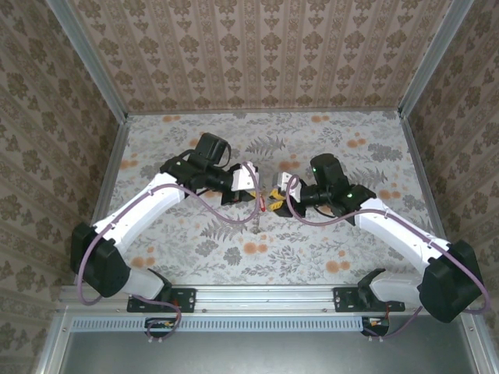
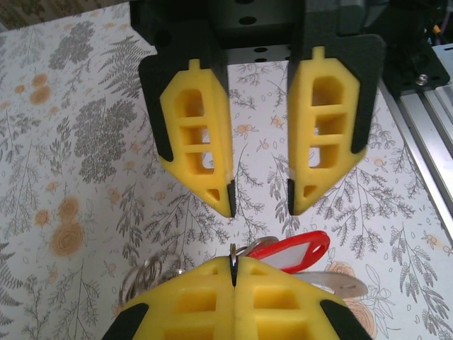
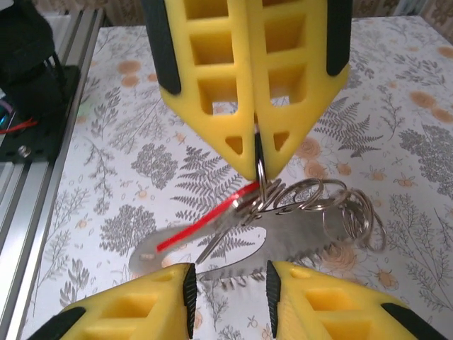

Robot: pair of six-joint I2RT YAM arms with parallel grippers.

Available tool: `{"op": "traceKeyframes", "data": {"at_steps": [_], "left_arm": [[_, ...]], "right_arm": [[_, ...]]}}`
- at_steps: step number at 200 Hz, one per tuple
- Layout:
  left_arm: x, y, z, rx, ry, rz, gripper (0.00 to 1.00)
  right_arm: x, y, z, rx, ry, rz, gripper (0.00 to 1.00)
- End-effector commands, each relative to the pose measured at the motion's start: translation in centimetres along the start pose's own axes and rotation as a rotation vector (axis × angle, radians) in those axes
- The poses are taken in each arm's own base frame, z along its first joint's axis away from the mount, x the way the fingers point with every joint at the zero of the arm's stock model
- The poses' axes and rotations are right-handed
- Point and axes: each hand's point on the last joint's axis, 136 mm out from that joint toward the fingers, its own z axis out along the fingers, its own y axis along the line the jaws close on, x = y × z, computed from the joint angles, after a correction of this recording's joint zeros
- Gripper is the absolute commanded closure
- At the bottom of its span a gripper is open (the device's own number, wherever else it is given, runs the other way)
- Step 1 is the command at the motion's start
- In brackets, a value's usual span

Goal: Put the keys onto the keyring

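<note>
Keyring (image 3: pixel 263 185) pinched by left gripper, table edges well apart.

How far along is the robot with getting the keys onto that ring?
Seemingly done: a metal key hangs bunched with the keyring. In hand: the left gripper pinches the keyring, while the right gripper sits open opposite. Left: threading any other keys.

keys (image 3: pixel 212 234) blurry — blade shapes unclear | keyring (image 3: pixel 260 173) top pinched inside left gripper (image 3: pixel 256 152) | top view — too small
</note>
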Motion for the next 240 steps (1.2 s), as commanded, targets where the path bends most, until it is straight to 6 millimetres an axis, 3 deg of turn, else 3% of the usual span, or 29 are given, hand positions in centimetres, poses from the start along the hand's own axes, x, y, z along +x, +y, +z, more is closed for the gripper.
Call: {"op": "traceKeyframes", "data": {"at_steps": [1, 42, 105, 173, 210, 240], "left_arm": [[-1.4, -1.7, -0.9, 0.045, -0.068, 0.074, 1.00], [-2.2, -3.0, -1.3, 0.098, -0.130, 0.126, 1.00], [-4.0, -5.0, -2.6, 0.157, -0.243, 0.271, 1.00], [-5.1, -6.6, -2.9, 0.226, -0.299, 0.316, 1.00], [-5.3, -7.2, -2.8, 0.252, -0.310, 0.324, 1.00], [-5.7, -7.7, -2.6, 0.273, -0.312, 0.332, 1.00]], "right_arm": [[-1.3, 0.3, -1.2, -0.037, -0.019, -0.112, 0.66], [-2.5, -1.2, -2.0, 0.003, -0.053, -0.206, 0.67], [-3.2, 1.9, -2.2, -0.140, -0.053, -0.363, 0.64], [-2.9, 2.5, -2.1, -0.160, -0.015, -0.396, 0.64], [-3.1, 3.8, -3.3, -0.184, 0.027, -0.416, 0.64], [-5.1, 2.6, -5.1, -0.038, 0.017, -0.551, 0.64]]}}
